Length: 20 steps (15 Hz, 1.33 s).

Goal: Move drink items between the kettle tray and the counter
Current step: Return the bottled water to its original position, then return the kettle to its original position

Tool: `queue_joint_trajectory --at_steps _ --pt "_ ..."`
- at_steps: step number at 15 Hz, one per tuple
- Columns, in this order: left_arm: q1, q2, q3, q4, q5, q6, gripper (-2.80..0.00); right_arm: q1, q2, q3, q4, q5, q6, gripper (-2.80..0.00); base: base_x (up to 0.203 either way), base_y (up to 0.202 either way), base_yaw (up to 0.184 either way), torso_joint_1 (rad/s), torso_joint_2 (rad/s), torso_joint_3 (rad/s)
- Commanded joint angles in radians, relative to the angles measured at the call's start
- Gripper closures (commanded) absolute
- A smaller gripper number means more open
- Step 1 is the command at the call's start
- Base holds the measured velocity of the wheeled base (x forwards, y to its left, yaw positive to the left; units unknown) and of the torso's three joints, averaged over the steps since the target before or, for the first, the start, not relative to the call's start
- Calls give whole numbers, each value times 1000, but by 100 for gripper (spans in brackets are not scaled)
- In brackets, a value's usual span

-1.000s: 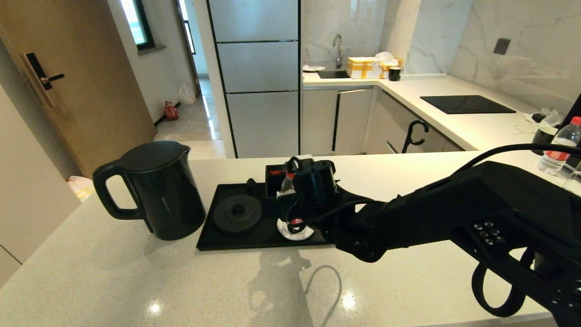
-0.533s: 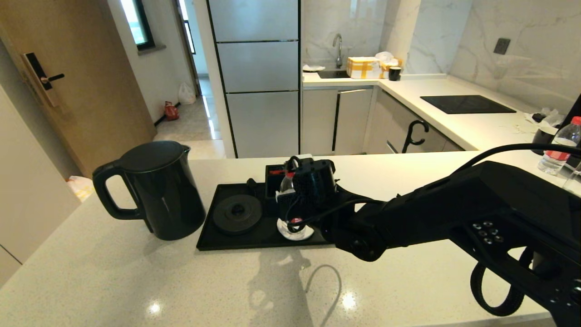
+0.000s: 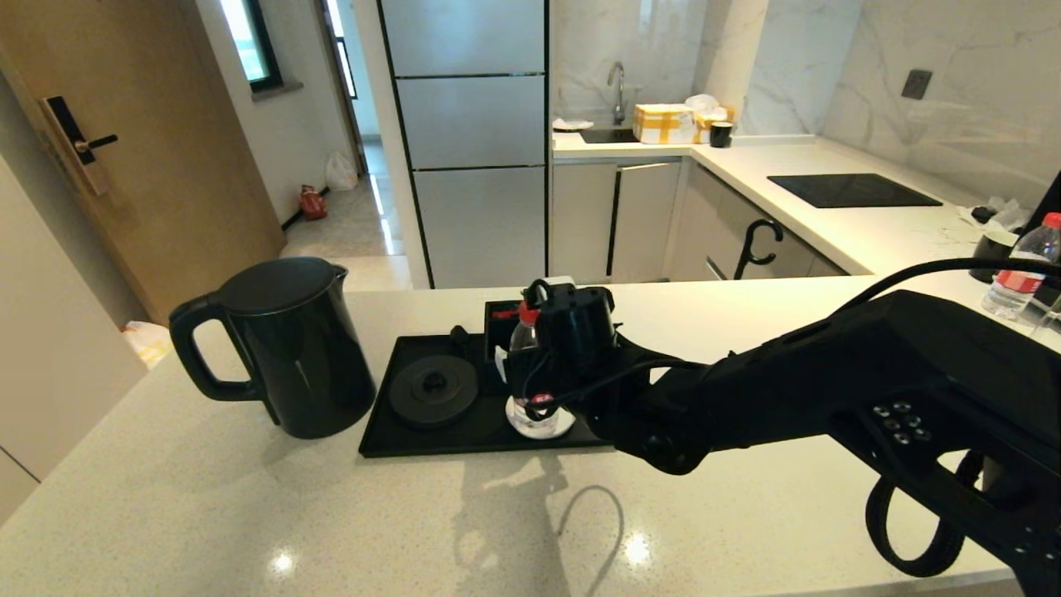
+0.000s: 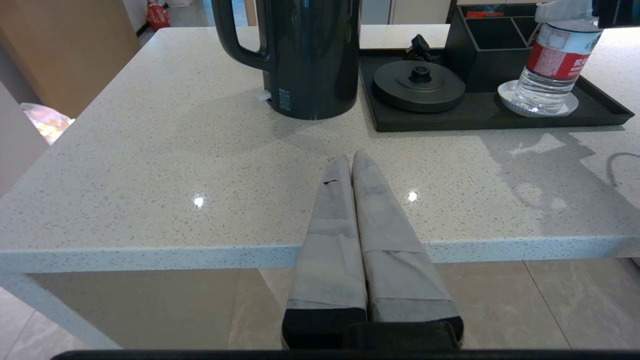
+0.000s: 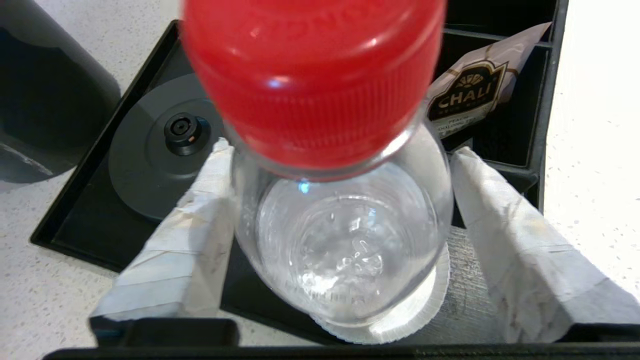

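The clear water bottle with a red cap stands upright on the white coaster in the kettle tray. My right gripper reaches in at it from the side, open, one finger at each side of the bottle's body; there is a plain gap at one finger. In the head view its wrist hides most of the bottle. The black kettle stands on the counter just left of the tray, off its round base. My left gripper is shut and empty at the counter's front edge.
A black compartment box at the tray's back holds a tea sachet. A second bottle and a black mug stand at the far right. The black cooktop lies further back on the right.
My right gripper's fingers have spread away from the bottle, which stays standing on the coaster. The wrist has risen a little, so the red cap shows more. The left arm has not moved.
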Motion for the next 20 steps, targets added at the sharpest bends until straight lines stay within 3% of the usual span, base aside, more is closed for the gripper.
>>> queue_joint_trajectory --at_steps 1,9,15,16,20 --pt "0 0 0 0 0 0 0 0 -28 13 -2 -2 2 -280 0 0 0 0 0 0" --pt "0 0 0 0 0 0 0 1 -220 196 -2 10 8 -280 0 0 0 0 0 0" --pt "0 0 0 0 0 0 0 2 -588 380 108 -6 6 -280 0 0 0 0 0 0" --pt "0 0 0 0 0 -1 0 -9 -673 403 157 -15 5 0 0 0 0 0 0 0" --pt "0 0 0 0 0 0 0 -114 -1008 469 431 -28 -3 0 0 0 0 0 0 0"
